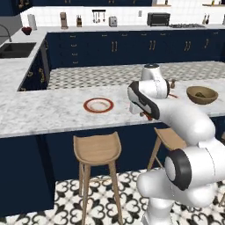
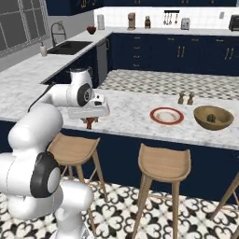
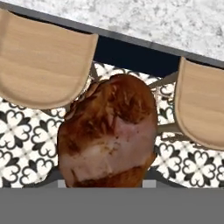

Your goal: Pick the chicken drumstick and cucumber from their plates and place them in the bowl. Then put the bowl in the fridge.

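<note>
One gripper [image 2: 89, 122] | pointing down, seemingly gripping chicken drumstick [image 3: 109, 135]

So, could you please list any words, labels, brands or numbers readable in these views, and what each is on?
None: no readable text in any view.
The back-counter appliances, such as the toaster oven, show no legible marks at this size.
The drumstick, bowl and plate bear no lettering.

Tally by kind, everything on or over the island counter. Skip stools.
plates: 2
bowl: 1
drumstick: 1
cucumber: 1
shakers: 2
Total: 7
</note>
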Available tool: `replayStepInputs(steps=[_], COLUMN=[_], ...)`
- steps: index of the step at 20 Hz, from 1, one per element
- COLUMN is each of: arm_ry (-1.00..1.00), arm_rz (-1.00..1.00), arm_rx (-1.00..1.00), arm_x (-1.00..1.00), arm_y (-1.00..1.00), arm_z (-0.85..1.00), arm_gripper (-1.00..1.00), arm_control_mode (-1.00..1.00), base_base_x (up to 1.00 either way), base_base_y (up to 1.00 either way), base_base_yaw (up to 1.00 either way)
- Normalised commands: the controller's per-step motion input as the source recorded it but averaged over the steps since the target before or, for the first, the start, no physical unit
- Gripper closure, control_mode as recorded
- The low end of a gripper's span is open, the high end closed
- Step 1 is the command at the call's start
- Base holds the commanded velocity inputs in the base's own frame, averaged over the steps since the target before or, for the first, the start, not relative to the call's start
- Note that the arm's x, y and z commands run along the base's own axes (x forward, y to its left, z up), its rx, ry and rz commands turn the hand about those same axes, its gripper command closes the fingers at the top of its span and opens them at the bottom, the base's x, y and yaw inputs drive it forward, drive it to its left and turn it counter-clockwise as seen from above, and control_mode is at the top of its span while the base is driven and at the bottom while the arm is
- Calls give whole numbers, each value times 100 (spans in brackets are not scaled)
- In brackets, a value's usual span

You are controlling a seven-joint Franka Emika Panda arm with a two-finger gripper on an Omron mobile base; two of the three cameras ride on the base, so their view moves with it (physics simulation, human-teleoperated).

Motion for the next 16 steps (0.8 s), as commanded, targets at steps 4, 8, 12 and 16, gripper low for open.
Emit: replayStepInputs(steps=[4, 8, 12, 16], arm_ry=[0, 0, 0, 0], arm_rz=[0, 0, 0, 0], arm_rx=[0, 0, 0, 0], arm_x=[0, 0, 0, 0], arm_y=[0, 0, 0, 0], arm_z=[0, 0, 0, 0], arm_gripper=[100, 100, 100, 100], arm_control_mode=[100, 100, 100, 100], base_base_x=[-14, 0, 54, 100], base_base_y=[-100, -100, -68, -70], base_base_yaw=[-2, -2, 0, 0])
